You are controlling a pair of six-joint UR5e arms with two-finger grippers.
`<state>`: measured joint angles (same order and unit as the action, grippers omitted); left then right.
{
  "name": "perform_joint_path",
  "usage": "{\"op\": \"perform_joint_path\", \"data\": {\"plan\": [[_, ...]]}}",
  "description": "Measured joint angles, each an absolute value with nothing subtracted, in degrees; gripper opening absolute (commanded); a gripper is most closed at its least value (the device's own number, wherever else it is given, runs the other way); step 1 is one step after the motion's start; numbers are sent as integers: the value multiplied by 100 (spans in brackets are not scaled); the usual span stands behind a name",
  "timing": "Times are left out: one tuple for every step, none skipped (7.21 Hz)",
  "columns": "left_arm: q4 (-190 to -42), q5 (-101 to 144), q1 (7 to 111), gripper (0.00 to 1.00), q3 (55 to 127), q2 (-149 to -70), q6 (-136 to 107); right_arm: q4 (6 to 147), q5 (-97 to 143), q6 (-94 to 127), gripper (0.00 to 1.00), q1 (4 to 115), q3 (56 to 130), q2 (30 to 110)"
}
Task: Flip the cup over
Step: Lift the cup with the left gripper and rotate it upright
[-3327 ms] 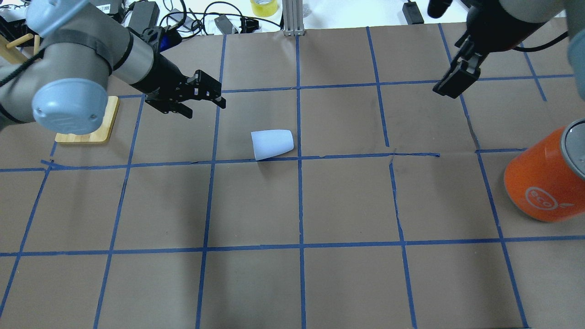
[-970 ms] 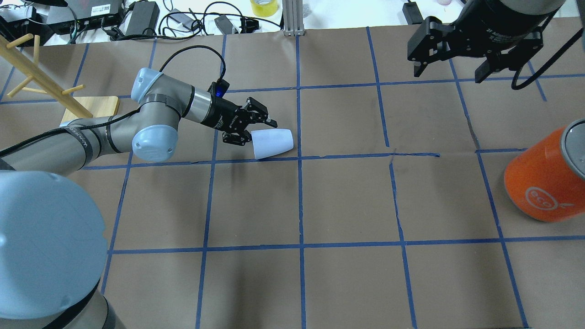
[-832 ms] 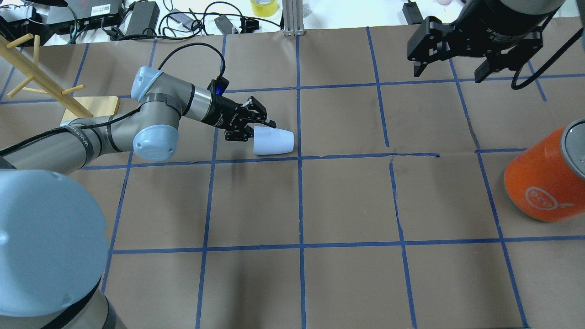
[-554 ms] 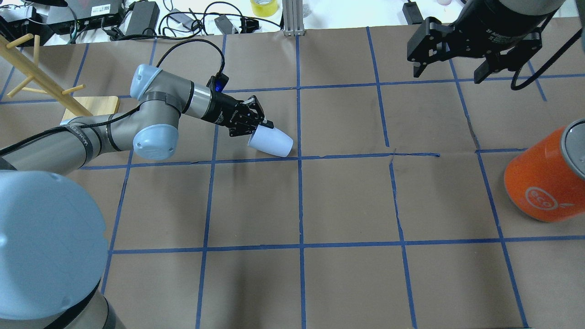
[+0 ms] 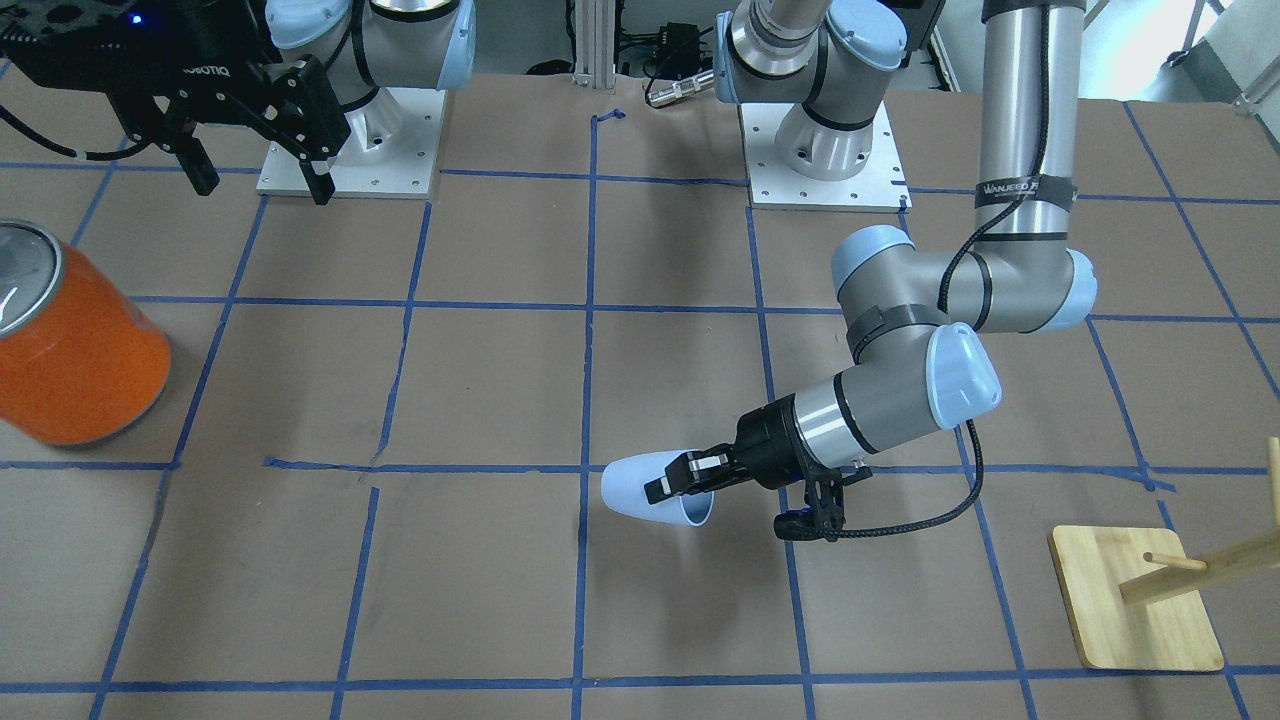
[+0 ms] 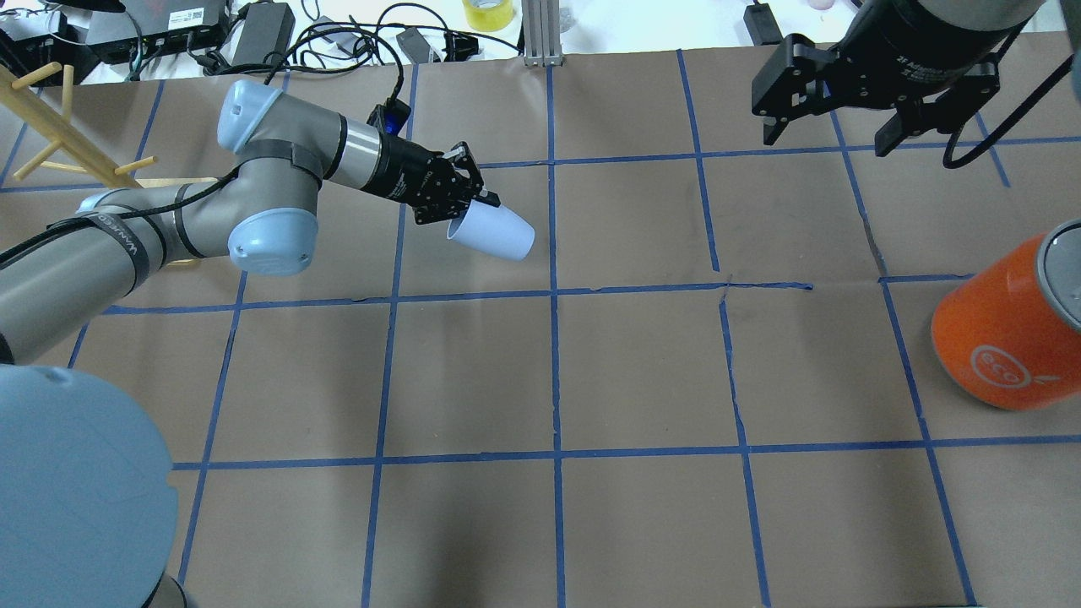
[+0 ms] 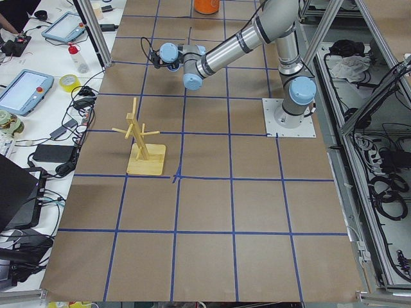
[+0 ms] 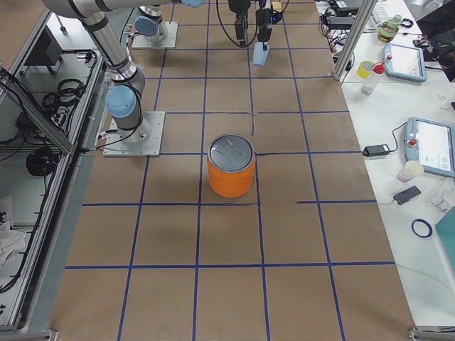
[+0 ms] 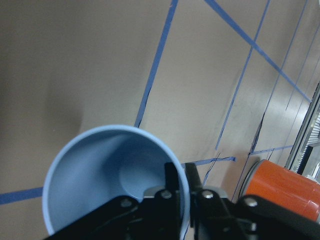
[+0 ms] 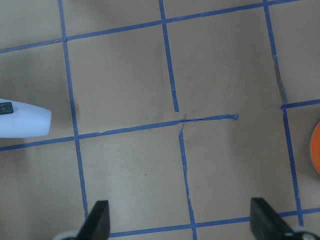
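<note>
The small pale lavender-blue plastic cup point(image 6: 494, 235) hung tilted just above the brown paper-covered table point(image 6: 642, 371), upper left of centre in the overhead view, one wall of its rim pinched by the left gripper point(image 6: 478, 201). The right gripper point(image 6: 829, 135) hovered at the upper right, jaws spread wide.

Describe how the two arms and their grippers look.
The left arm and right arm are both silver-grey tubes with pale blue rounded joint caps. The left gripper and right gripper are black and two-fingered; the right one bears white ROBOTIQ lettering. A black braided cable loops along the left arm, strapped by a black band with white lettering.
</note>
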<state>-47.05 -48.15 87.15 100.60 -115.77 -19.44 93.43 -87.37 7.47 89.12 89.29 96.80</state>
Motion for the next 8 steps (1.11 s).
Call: {"op": "perform_joint_path", "data": {"plan": [[-4741, -5581, 8720, 0, 9879, -11474, -1976, 9343, -8738, 747, 100, 8912, 8929, 9682], [-4763, -6311, 8724, 0, 9706, -11383, -1908, 9343, -8740, 747, 100, 8912, 8930, 9685], [-4775, -7078, 8724, 0, 9573, -11341, -1567, 9341, -8740, 747, 100, 8912, 8930, 9684], [-4783, -7888, 8723, 0, 9471, -11341, -924, 9337, -8745, 751, 100, 8910, 8930, 9674], [-4792, -8657, 8714, 0, 9372, -11376, -141, 9352, -8746, 754, 100, 8908, 8923, 9658], [-4796, -9156, 8687, 0, 9308, -11451, 451, 9366, -8747, 751, 100, 8908, 8922, 9646], [-4798, -9389, 8624, 0, 9280, -11540, 784, 9367, -8755, 753, 100, 8908, 8932, 9638], [-4799, -9510, 8534, 0, 9248, -11642, 1012, 9386, -8762, 757, 100, 8906, 8941, 9635]]}}
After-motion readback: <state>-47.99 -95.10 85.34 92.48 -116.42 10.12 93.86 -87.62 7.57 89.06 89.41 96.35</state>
